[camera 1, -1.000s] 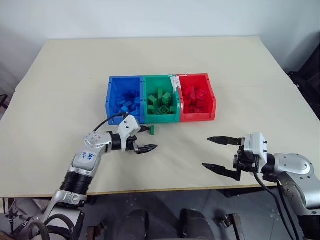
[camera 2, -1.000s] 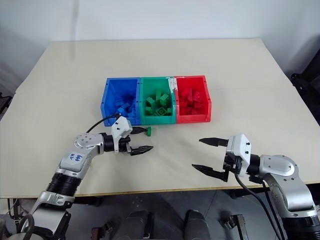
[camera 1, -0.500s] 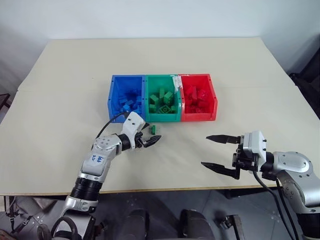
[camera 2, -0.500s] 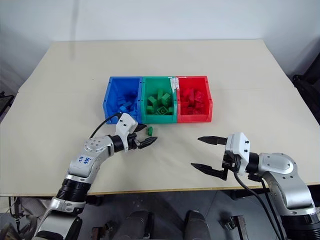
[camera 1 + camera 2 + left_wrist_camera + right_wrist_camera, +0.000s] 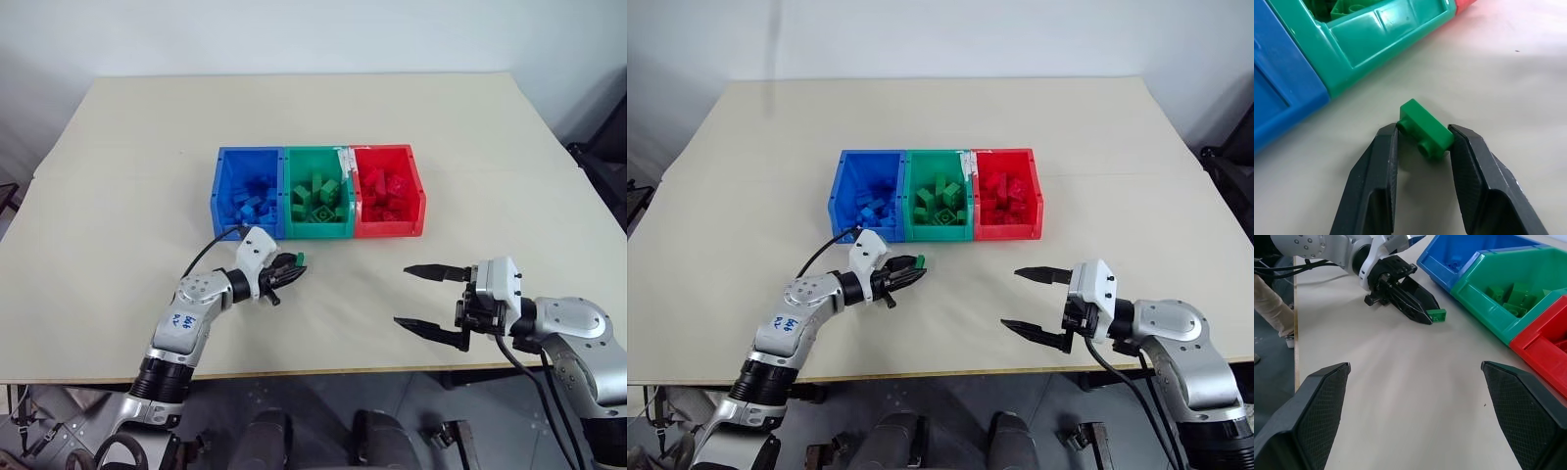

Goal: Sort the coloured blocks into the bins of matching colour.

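A small green block (image 5: 1426,129) sits pinched between the two black fingers of my left gripper (image 5: 291,266), low over the table just in front of the green bin (image 5: 318,231). That bin stands in the middle of three joined bins, with the blue one (image 5: 217,196) on its left and the red one (image 5: 390,229) on its right. Each holds several bricks of its own colour. My right gripper (image 5: 404,296) hangs open and empty near the table's front right. The right wrist view shows the left gripper (image 5: 1425,313) with the green block (image 5: 1437,315) at its tip.
The bins stand at the centre of a cream table (image 5: 490,166), with bare surface on every side. The table's front edge (image 5: 323,370) runs on the near side of both hands.
My left gripper was open beside the green block; it has reached the block and shut on it. The right arm has stayed still.
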